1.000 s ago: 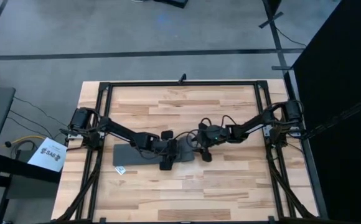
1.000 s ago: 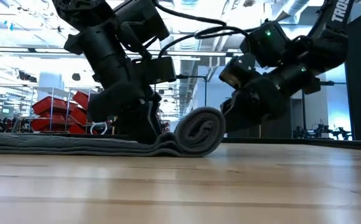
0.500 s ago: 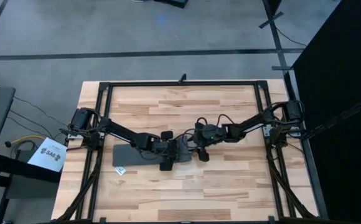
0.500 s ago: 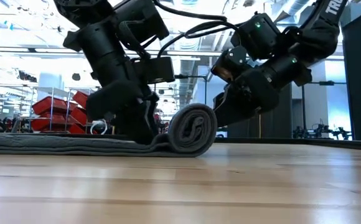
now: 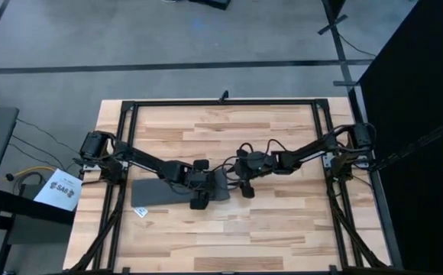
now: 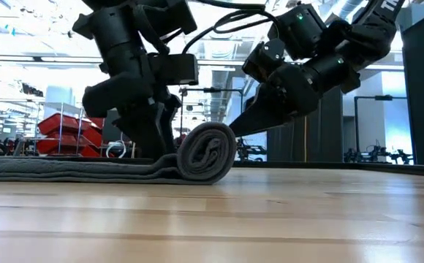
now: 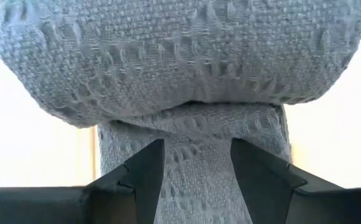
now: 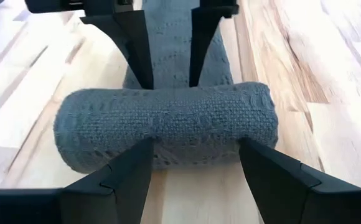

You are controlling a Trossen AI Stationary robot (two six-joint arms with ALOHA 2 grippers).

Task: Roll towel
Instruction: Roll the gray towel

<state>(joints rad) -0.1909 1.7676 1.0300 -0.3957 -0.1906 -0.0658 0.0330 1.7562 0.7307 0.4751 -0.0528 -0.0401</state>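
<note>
Compared with a second ago, the rolled end of the dark grey woven towel [image 6: 206,152] sits farther toward the left arm's side of the table, and both arms have shifted with it. Note that you see a tight cylinder [image 8: 165,127] on the pale wooden plank tabletop [image 5: 282,229], with the unrolled remainder [image 5: 156,193] lying flat toward the left arm, a small white label tag [image 5: 140,212] at its near edge. Your right gripper [image 8: 193,162] stands behind the roll with its fingers spread apart, their tips against the cylinder's rear face, gripping nothing. Your left gripper [image 7: 196,165] faces it from the other side, fingers likewise parted and pointed down at the flat strip just ahead of the roll, apparently pinning the cloth rather than clamping it. Judged from the high view, the task appears somewhat under half done: several turns are wound, while a long flat stretch awaits rolling. Expect the roll to loosen or skew if either side advances unevenly.
</note>
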